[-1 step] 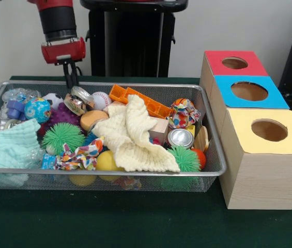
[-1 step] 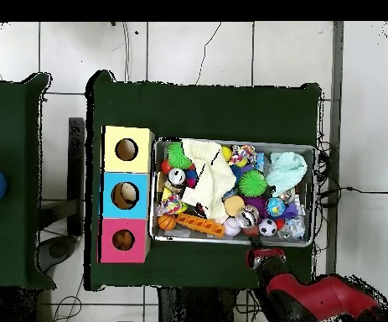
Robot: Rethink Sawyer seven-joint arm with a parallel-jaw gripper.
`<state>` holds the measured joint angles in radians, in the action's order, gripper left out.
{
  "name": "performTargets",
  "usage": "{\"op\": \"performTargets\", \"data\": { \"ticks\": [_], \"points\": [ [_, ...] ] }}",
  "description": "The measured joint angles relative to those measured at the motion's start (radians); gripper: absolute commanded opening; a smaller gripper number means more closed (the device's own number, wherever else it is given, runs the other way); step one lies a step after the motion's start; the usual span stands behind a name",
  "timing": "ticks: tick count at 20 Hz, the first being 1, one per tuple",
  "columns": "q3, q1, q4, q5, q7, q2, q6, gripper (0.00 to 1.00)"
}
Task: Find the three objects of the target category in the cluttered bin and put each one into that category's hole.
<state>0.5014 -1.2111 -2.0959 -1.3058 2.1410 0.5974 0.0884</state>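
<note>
Pincer (image 1: pixel 72 77) is being held just above the mesh bin's (image 1: pixel 11 170) far rim; it is together. Which category is being sought is not being shown. The baseball (image 1: pixel 101 99), lying nearest against the far wall, is being judged a likely pick: light, firm, round, apt to roll, best taken across its middle from above. It is being crowded by a shiny metal piece (image 1: pixel 78 99) and an orange brick (image 1: pixel 140 102).
</note>
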Motion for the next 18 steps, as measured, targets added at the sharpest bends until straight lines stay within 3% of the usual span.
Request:
{"op": "performTargets", "data": {
  "ticks": [5,6,11,18],
  "points": [
    [0.116,-0.135,0.001,0.003,-0.004,-0.034,-0.071,0.0],
    [0.159,-0.188,0.003,0.017,-0.012,-0.054,-0.116,0.0],
    [0.261,-0.321,0.024,0.061,-0.075,-0.127,-0.26,0.0],
    [0.3,-0.349,0.035,0.067,-0.162,-0.184,-0.287,0.0]
  ]
}}
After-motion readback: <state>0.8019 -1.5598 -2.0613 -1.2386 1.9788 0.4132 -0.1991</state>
